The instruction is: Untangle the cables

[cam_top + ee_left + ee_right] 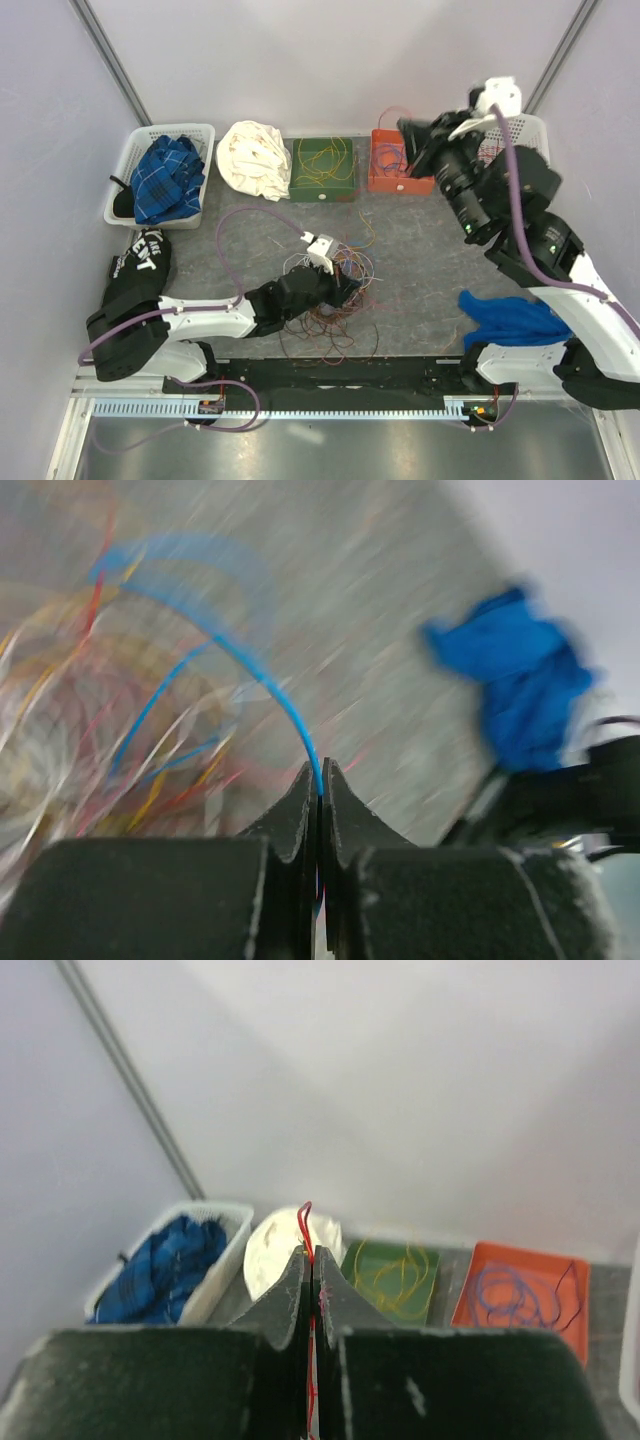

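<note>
Your tangle of hair-thin, multicoloured cables (335,305) lies on the grey tabletop (430,260), just ahead of the arm bases and left of centre. Expect it to handle as nearly weightless, limp and springy. Strands will likely slip through a loose pinch and drag their neighbours along, and a hard pull could tighten a knot. Take hold of one strand at a free loop on the edge of the heap, not in its dense middle.

The left tool (320,785) is pressed together on a single blue strand (283,698) that arcs up and away from the fingertips toward the heap. That wrist view is smeared, so you cannot tell where the strand ends. The left arm lies low, stretched rightward across the tabletop, with its wrist over the tangle.

The right tool (312,1260) is also closed, pinching a thin red strand (305,1222) that pokes up in a small loop between the tips. That arm is reared high and reaches toward the back, near the orange tray (400,186) holding purple-blue loops. Yellow loops lie in the green tray (320,197) beside it.
</note>
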You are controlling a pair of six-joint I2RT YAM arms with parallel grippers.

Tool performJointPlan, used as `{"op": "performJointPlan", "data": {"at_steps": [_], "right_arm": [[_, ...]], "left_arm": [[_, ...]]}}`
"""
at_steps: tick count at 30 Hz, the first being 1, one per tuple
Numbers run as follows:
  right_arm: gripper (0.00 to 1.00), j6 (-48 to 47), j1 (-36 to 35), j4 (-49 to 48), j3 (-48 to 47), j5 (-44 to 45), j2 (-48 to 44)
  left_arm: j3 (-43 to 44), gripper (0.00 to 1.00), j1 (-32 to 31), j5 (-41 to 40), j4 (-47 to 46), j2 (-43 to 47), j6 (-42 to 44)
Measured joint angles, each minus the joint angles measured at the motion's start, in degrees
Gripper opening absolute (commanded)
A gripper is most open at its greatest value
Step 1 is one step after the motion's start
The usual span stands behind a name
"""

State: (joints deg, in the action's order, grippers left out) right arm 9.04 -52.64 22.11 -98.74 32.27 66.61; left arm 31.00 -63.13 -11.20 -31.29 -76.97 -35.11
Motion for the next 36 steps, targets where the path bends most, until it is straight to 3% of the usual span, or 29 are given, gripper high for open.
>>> {"op": "performJointPlan", "data": {"at_steps": [7, 11, 15, 22, 30, 36], "right_arm": [[0.0, -9.7, 0.0, -4.6, -16.7, 10.1, 6.7], [0.0, -17.2, 3.2, -11.0, -14.4, 17.2, 7.0], [0.0, -18.7, 14.1, -13.7, -8.0, 20.2, 7.6], [0.0, -11.4, 27.7, -10.5, -8.2, 19.0, 15.8], [0.0, 7.3, 47.4, -6.6, -9.9, 12.0, 24.1], [0.0, 11.3, 52.7, -8.2, -14.8, 11.3, 28.0]], "left_arm": [[-6.6, 0.02, 2.2, -2.5, 16.6, 0.4, -11.3], [-9.1, 0.02, 2.3, -3.6, 20.6, 5.5, -13.6], [-9.9, 0.02, 2.3, -3.8, 21.6, 12.1, -14.1], [-10.2, 0.02, 2.3, -3.2, 23.1, 21.0, -14.1], [-12.4, 0.02, 2.3, -0.8, 24.0, 29.0, -13.8], [-13.6, 0.02, 2.3, -0.2, 24.0, 30.2, -13.2]]}}
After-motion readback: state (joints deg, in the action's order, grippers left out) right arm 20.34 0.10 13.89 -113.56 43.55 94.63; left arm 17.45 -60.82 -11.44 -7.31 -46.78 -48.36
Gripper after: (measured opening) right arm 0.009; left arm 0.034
